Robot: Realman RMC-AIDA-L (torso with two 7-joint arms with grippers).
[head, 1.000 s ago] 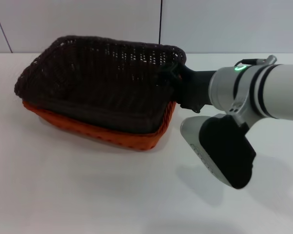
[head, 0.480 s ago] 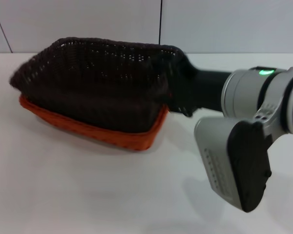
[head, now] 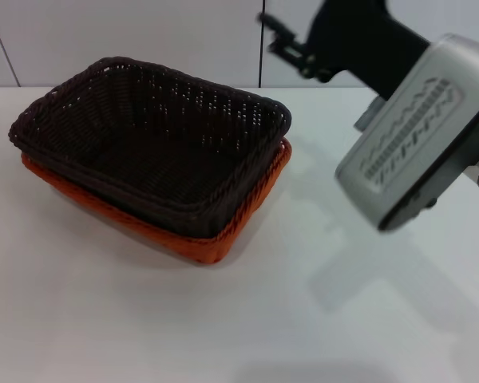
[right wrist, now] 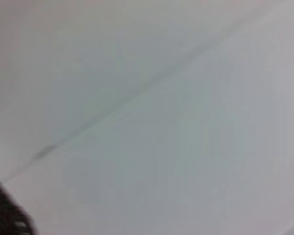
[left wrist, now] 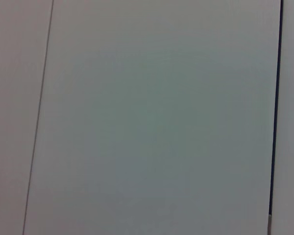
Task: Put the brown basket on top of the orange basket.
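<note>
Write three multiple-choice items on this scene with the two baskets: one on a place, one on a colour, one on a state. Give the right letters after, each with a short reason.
1. Where is the brown basket?
A. Beside the orange basket, apart from it
B. Nested on top of the orange basket
C. Held in the air by the right pincer

2. What colour is the table under the baskets?
A. White
B. Green
C. Black

3. What is the right pincer doing?
A. Clamped on the brown basket's rim
C. Pressing on the orange basket
B. Raised clear of both baskets, holding nothing

Answers:
1 B: only the orange rim shows, below the brown one.
2 A: the bare surface around the baskets is white.
3 B: in the head view it stands above and beyond the baskets' right end, touching neither.

The left pincer shows in no view.
</note>
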